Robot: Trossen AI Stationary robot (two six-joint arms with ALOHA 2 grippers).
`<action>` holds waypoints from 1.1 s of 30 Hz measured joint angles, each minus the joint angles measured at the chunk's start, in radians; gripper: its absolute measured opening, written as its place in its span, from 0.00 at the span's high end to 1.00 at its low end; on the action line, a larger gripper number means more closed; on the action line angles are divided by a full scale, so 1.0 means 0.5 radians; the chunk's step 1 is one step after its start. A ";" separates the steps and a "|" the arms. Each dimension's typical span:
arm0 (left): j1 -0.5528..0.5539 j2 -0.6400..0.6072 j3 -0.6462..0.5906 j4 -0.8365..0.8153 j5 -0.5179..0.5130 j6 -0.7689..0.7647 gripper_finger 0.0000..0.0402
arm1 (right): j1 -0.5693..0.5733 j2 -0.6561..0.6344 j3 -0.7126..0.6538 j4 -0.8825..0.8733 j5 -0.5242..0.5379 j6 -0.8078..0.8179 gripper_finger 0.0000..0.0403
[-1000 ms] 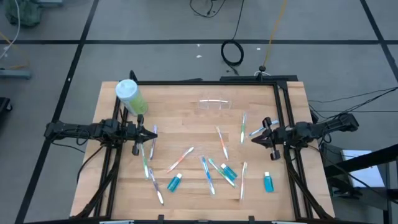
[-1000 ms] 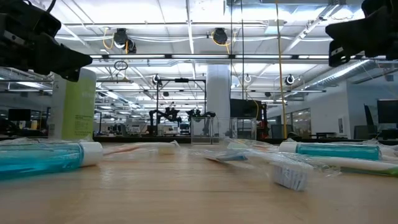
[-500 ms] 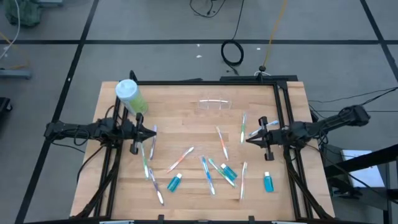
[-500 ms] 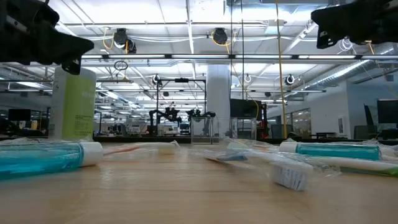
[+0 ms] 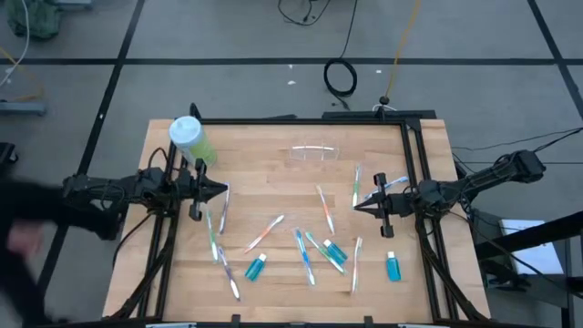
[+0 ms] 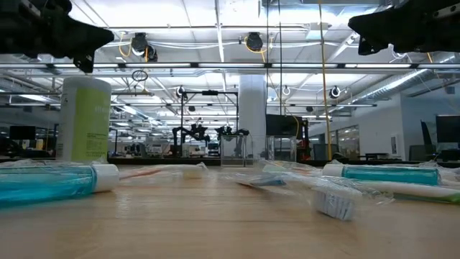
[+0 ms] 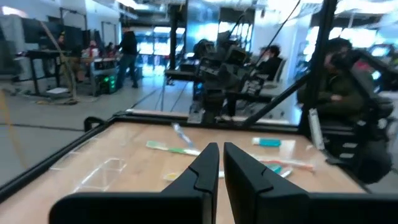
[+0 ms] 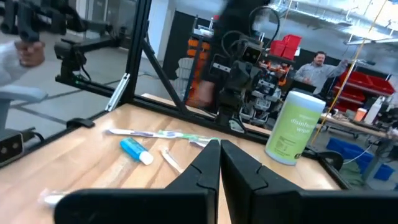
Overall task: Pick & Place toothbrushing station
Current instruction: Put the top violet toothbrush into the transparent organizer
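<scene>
The toothbrushing station lies spread over the wooden table [image 5: 273,273]. A clear holder [image 5: 314,152] lies near the far edge. Several toothbrushes [image 5: 264,232] [image 5: 325,208] are scattered across the middle. Three teal tubes [image 5: 256,266] [image 5: 334,252] [image 5: 393,267] lie toward the near edge. My left gripper [image 5: 223,190] hovers shut and level above the left side, holding nothing. My right gripper [image 5: 353,209] hovers shut above the right side, also holding nothing. Both show shut in the wrist views [image 7: 221,155] [image 8: 219,149].
A tall green bottle with a white cap [image 5: 192,141] stands at the far left corner, just beyond my left gripper. A black frame [image 5: 414,164] runs along the table's sides. A blurred person [image 5: 18,237] shows at the picture's left edge. People sit in the room beyond.
Both grippers have risen above the table, staying shut. My right gripper has also gone toward the table's left, out over the toothbrushes, and has rolled a little. The station's things lie as before.
</scene>
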 joint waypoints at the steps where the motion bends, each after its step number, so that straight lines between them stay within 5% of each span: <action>1: -0.001 0.056 0.061 -0.058 -0.026 0.005 0.92 | -0.008 0.004 0.000 0.001 0.000 -0.016 0.98; 14: -0.001 0.898 0.644 -0.378 -0.259 -0.073 0.92 | -0.159 0.013 0.002 -0.094 0.003 -0.238 0.98; 20: 0.001 1.195 0.741 -0.454 -0.691 -0.246 0.92 | -0.232 0.027 0.002 -0.202 0.003 -0.273 0.98; 33: 0.027 1.821 1.583 -1.806 -0.689 -1.016 0.92 | -0.301 0.060 0.002 -0.202 -0.003 -0.176 0.98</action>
